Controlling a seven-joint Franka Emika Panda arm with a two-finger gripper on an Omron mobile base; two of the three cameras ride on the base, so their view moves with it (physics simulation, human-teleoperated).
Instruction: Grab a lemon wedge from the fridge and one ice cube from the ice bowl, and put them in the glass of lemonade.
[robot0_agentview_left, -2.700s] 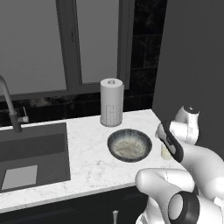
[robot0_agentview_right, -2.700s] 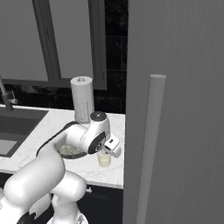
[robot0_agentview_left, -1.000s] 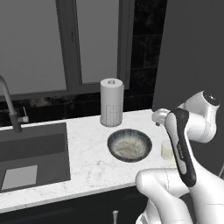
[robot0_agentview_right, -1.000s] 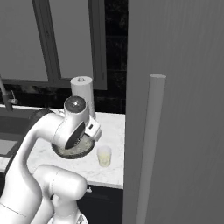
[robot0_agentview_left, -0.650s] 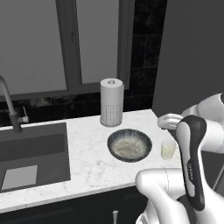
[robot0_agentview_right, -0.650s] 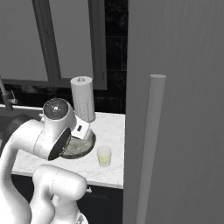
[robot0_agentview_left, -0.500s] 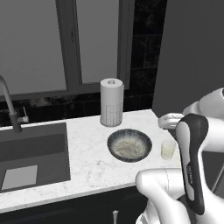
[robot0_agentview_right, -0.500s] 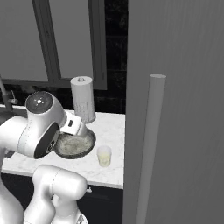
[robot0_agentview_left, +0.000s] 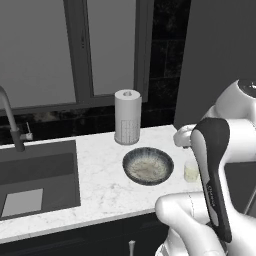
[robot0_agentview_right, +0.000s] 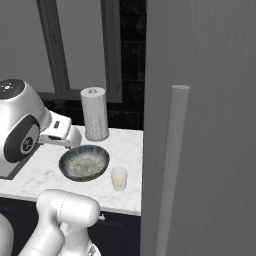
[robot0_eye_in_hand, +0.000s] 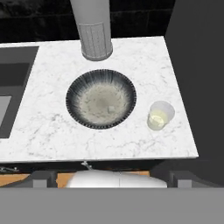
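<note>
The ice bowl (robot0_eye_in_hand: 100, 98), wide and shallow with a dark ribbed rim and a pale speckled inside, sits on the white marble counter (robot0_eye_in_hand: 52, 127) near its middle, with one small pale lump resting just right of its centre that may be an ice cube, though it is too faint to be sure. Just beside the bowl, on the side toward the fridge and apart from its rim, stands the glass of lemonade (robot0_eye_in_hand: 160, 115), a small clear tumbler of pale yellowish liquid, upright and close to the counter's end. Behind the bowl, against the dark window wall, a tall white dotted cylinder (robot0_agentview_left: 127, 116) stands upright, near the bowl but not touching it. The fridge (robot0_agentview_right: 210, 125) rises right at the counter's end as a tall flat grey face, its door closed and its long vertical bar handle (robot0_agentview_right: 170, 165) toward the camera in the right base view; the lemon wedge cannot be seen. A dark sink basin (robot0_agentview_left: 35, 177) is let into the counter at the far end from the fridge, with a curved faucet (robot0_agentview_left: 12, 122) behind it. The gripper (robot0_eye_in_hand: 111, 177) hangs high above the counter's front edge, looking down on bowl and glass, its two dark finger tips spread wide apart with nothing between them.
</note>
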